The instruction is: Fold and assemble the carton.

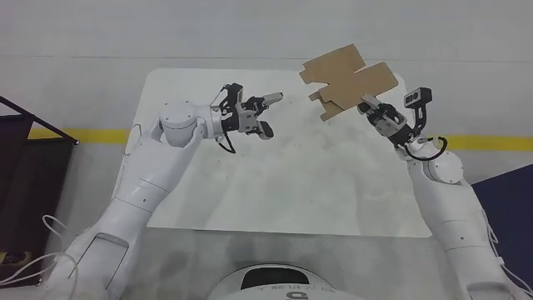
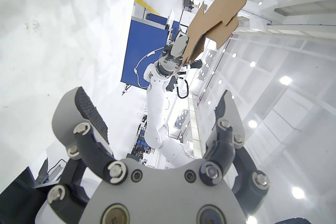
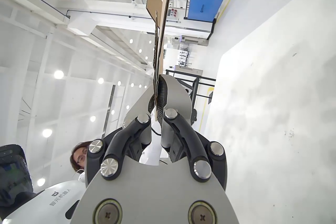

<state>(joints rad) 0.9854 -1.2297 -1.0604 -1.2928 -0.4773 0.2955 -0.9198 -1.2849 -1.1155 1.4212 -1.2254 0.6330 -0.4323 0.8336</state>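
Above the far right corner of the tabletop [image 1: 291, 183], my right tool [image 1: 372, 110] is clamped on the near edge of the carton [image 1: 350, 79], which hangs clear of the surface. My left tool [image 1: 265, 112] sits over the far middle of the tabletop, jaws spread wide with nothing between them, well apart from the carton.

My worry is that single pinch at one edge. With the whole sheet hanging off it, I judge a push from my left tool could swing the carton or pull it out of the grip. A fold made in the air, with nothing behind it, might also crease in the wrong place.

The carton is a flat brown corrugated blank, unfolded and tilted, with a stepped outline. Its notched flaps [image 1: 329, 107] are barely bent.
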